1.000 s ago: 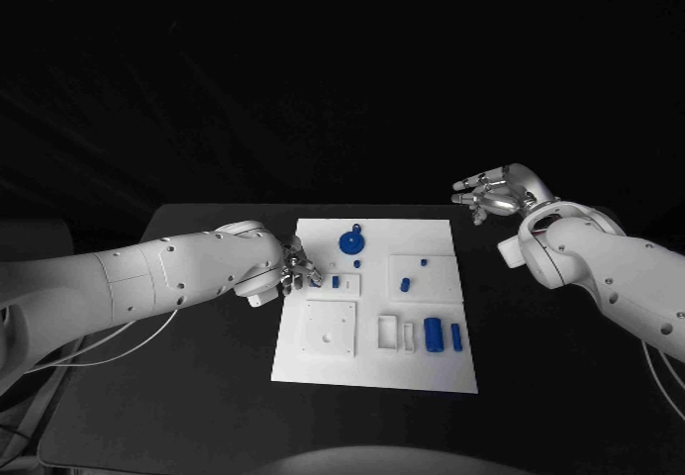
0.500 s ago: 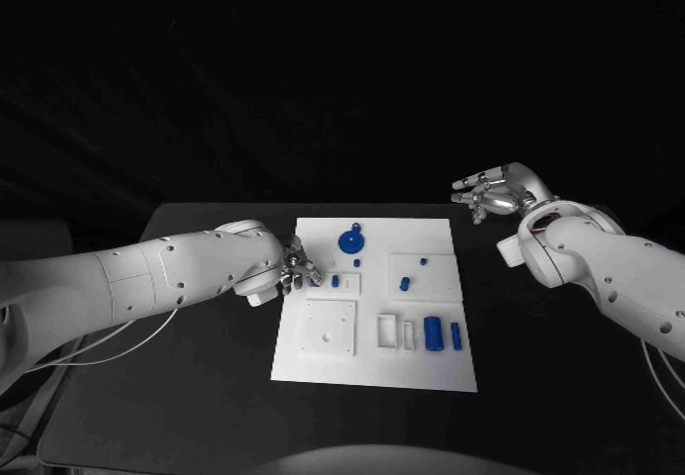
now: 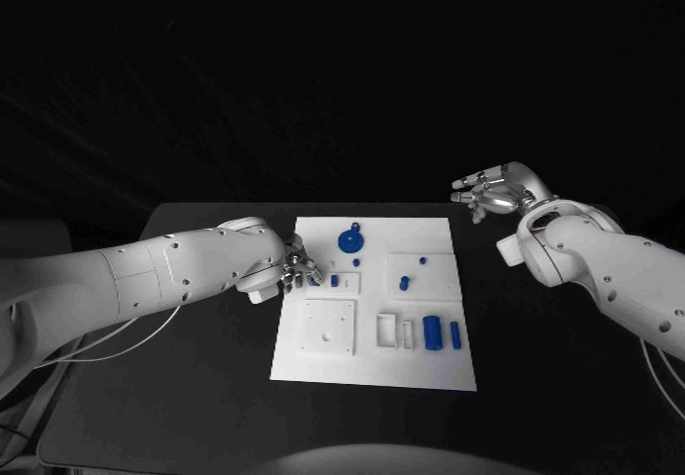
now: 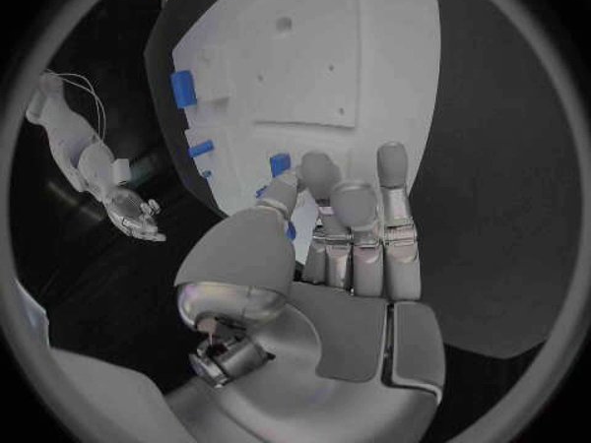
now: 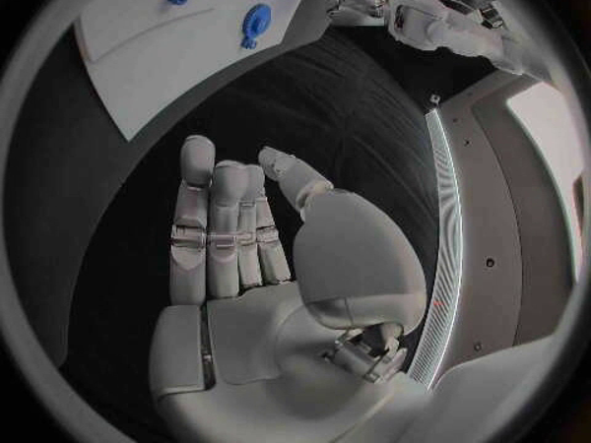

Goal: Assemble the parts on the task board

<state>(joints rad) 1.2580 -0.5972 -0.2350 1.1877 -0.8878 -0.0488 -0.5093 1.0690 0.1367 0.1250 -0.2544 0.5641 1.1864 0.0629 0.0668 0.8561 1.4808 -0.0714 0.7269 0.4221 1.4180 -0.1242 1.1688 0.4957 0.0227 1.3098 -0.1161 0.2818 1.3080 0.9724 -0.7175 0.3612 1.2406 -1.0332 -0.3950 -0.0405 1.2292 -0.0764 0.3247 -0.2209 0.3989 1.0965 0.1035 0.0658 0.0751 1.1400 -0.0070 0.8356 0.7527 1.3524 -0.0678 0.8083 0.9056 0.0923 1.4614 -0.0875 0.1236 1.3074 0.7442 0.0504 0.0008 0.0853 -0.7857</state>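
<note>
The flat white task board (image 3: 374, 366) lies mid-tabletop (image 3: 186, 396), matte black. Small glossy blue parts (image 3: 433, 332) sit across it: a round disc (image 3: 349, 240), stubby cylinders. The left hand (image 3: 296, 269), silvery metal, rests at the board's left edge; whether it pinches anything, I cannot tell. The right hand (image 3: 494, 192) hovers beyond the board's far right corner, fingers apart, empty.

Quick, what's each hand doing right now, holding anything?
Left hand: at the task board, whether it holds anything cannot be told.
Right hand: open, holding nothing.
</note>
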